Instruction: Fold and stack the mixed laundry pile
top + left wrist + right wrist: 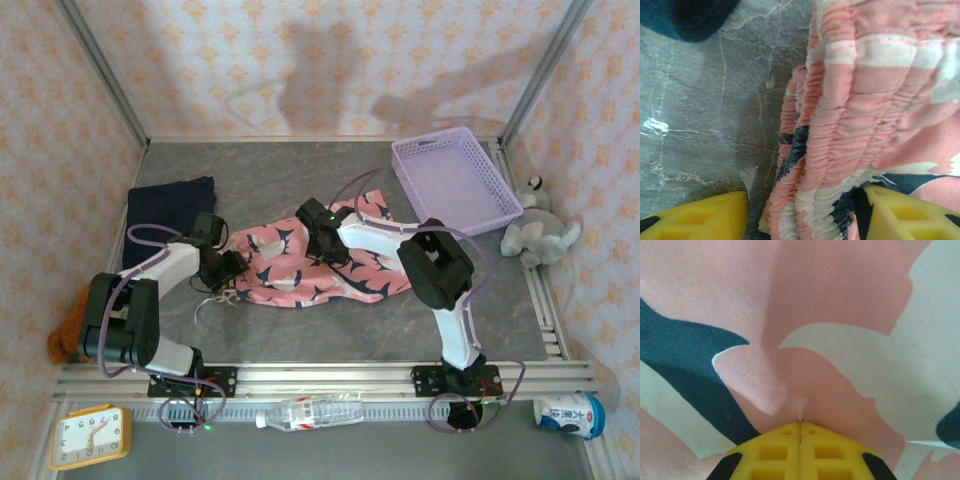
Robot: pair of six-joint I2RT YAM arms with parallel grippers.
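Shark-print cloth (288, 284) | right fingers (775, 450) pinching a fold | left fingers (695, 217) apart, straddling its hem

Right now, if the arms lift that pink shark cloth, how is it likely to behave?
Probably floppy: the pink shark cloth peaks into a soft fold where the right gripper has its jaws shut on it. Likely to sag and trail, since it lies spread and rumpled on the table. Its gathered edge looks stretchy.

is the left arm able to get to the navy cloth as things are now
Probably yes: the navy cloth lies close to the left arm, bare table between, and its fingers stand open around the pink cloth edge.
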